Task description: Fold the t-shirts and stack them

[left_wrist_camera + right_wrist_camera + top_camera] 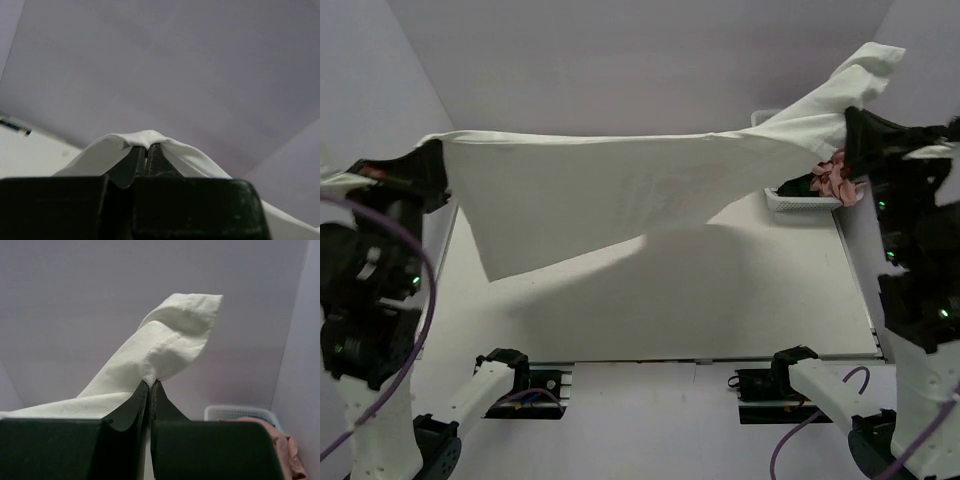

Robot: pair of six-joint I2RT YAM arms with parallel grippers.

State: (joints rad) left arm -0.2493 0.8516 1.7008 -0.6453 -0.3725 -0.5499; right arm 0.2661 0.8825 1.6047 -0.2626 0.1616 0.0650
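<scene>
The large white t-shirt (620, 195) hangs stretched in the air between both grippers, above the table, with faint lettering showing through the cloth. My left gripper (432, 165) is shut on its left edge; in the left wrist view the cloth (145, 137) folds over the closed fingertips (146, 146). My right gripper (850, 125) is shut on its right end, and a loose sleeve sticks up past it (175, 335). The right wrist view shows the jaws pinching the cloth (150, 382). A pink t-shirt (835, 180) lies in the basket.
A white mesh basket (800, 203) stands at the table's back right, behind the right arm; it also shows in the right wrist view (235, 412). The white table (720, 300) lies below the hanging shirt. Grey walls enclose the back and sides.
</scene>
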